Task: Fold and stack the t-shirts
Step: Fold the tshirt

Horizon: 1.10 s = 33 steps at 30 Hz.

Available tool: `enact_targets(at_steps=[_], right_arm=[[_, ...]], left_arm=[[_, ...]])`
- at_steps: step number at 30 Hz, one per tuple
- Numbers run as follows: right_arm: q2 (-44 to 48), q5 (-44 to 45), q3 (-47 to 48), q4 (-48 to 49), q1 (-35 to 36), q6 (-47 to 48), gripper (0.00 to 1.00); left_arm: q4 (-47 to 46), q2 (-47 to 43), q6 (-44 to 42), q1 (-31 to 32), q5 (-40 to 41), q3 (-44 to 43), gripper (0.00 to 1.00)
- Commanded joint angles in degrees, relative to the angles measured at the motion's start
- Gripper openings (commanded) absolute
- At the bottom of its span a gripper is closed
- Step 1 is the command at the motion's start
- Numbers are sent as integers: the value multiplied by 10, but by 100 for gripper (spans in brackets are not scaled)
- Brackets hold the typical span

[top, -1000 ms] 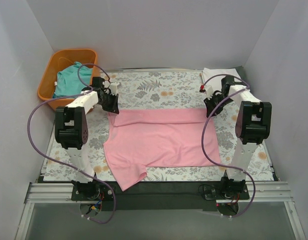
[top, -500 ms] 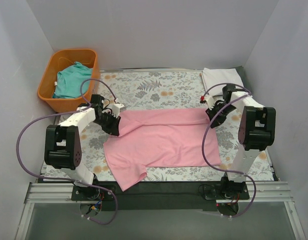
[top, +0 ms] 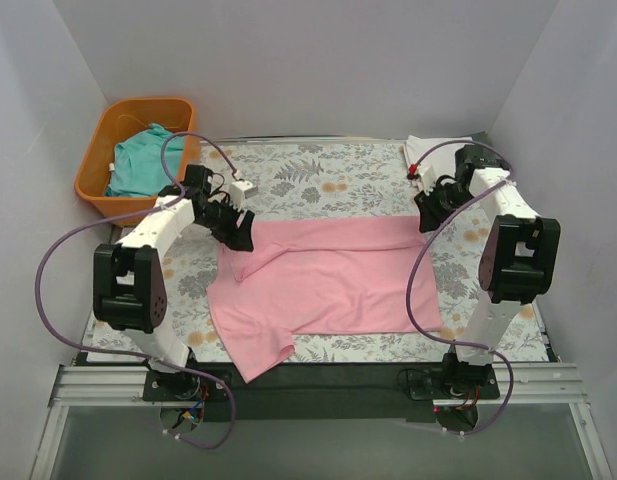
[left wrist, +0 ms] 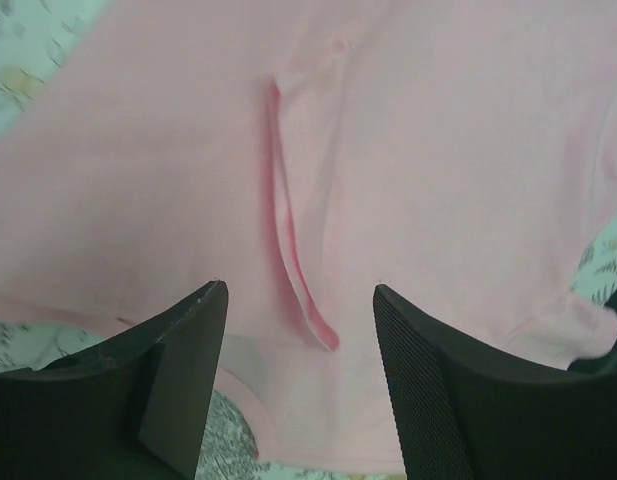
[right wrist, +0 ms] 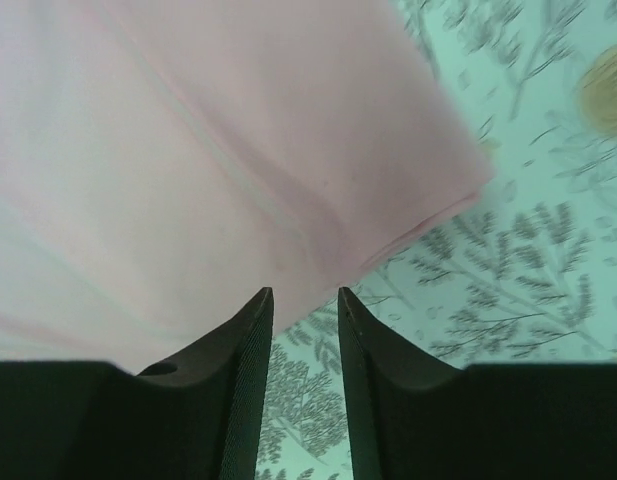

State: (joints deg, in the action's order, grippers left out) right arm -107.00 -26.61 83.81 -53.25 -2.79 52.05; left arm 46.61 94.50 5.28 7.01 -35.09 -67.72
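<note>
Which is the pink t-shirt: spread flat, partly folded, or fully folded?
Partly folded: the pink t-shirt has its far edge doubled over, while its body and near sleeve lie flat.

Fixtures and surroundings, non-task items

Orange plastic basket (top: 138, 104) at the far left corner, just beside the floral-patterned table cloth (top: 328, 175) spread flat over the table; plain pale walls (top: 308, 70) on three sides; metal rail (top: 318, 395) along the near edge.
</note>
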Motion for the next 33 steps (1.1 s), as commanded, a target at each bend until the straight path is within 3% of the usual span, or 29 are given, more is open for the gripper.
enact_targets(at_steps=[1,8,16,25,33], right_arm=[[-20,-44,57,-5,9,-55,31],[-84,-29,65,18,27,-93,22],[-97,20,29,33,27,-89,15],[-52,38,-21,30,27,-63,11],[-12,41,-22,8,27,-31,13]], left_arm=[[-44,64,108,8,-27,-58,57],[-114,156,203,43,-7,-115,57],[-122,182,220,95,-23,-109,55],[-90,105,142,157,-21,-31,40],[-58,36,128,145,-4,-20,38]])
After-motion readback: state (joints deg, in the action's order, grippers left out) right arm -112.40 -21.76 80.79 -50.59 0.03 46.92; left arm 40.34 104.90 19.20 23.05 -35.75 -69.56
